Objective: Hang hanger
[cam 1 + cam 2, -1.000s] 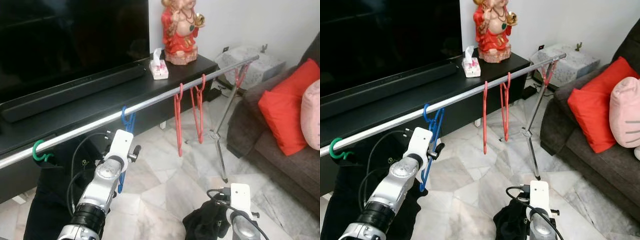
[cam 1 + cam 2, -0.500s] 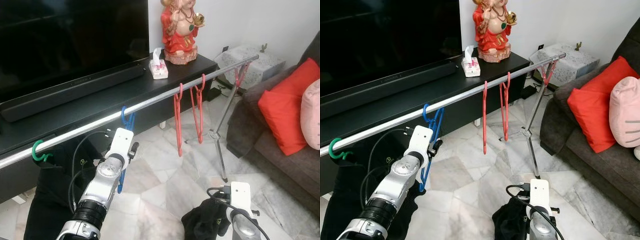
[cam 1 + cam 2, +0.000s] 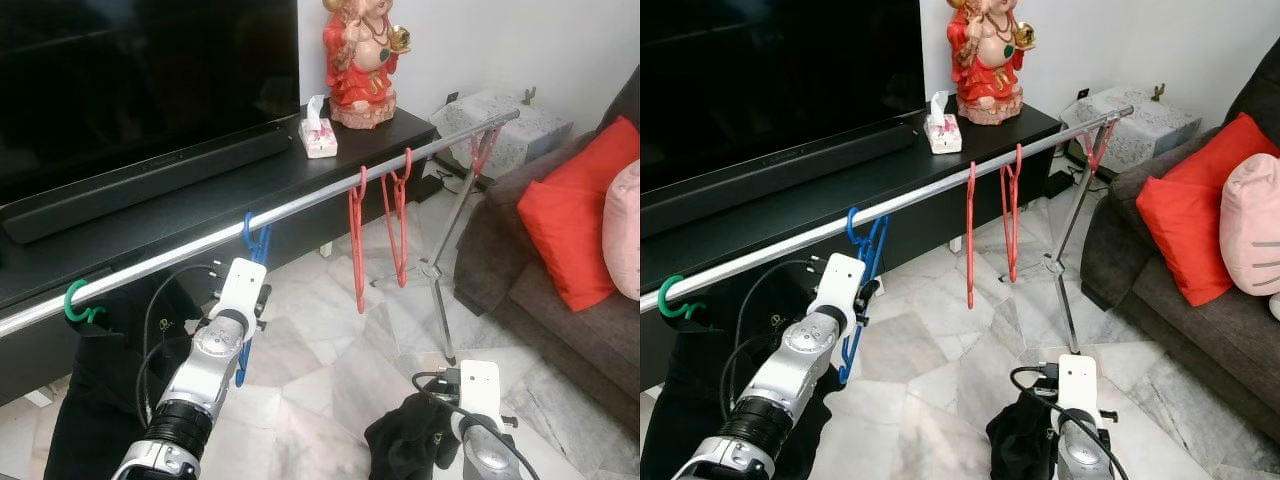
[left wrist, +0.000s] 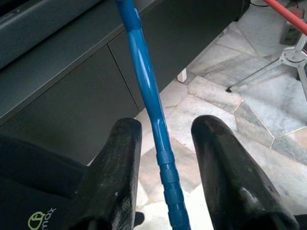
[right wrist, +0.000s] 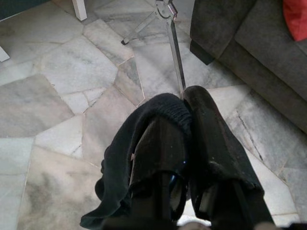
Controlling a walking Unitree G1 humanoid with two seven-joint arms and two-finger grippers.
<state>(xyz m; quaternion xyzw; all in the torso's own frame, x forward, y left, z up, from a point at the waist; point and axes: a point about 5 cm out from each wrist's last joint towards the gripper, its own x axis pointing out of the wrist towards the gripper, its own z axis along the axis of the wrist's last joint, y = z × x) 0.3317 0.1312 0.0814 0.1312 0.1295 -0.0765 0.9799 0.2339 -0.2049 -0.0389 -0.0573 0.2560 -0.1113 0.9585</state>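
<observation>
A blue hanger [image 3: 249,238] hangs by its hook on the silver rail [image 3: 300,208]. My left gripper [image 4: 165,130] is open, one black finger on each side of the blue hanger's bar [image 4: 147,96], with small gaps on both sides. Low at the right, my right gripper [image 5: 184,103] is shut on a black garment [image 5: 122,163], which bunches over the floor [image 3: 400,445]. Two red hangers [image 3: 357,240] hang further along the rail. A green hook [image 3: 78,303] near the rail's left end carries another dark garment [image 3: 95,400].
Behind the rail stands a black TV console [image 3: 180,205] with a TV, a tissue box [image 3: 320,140] and a red statue [image 3: 360,60]. The rail's tripod leg [image 3: 440,290] stands on the marble floor. A dark sofa with a red cushion [image 3: 570,225] is at the right.
My left wrist has rolled slightly beside the blue hanger. The right gripper with the black garment has shifted a little; the hangers on the rail stay put.
</observation>
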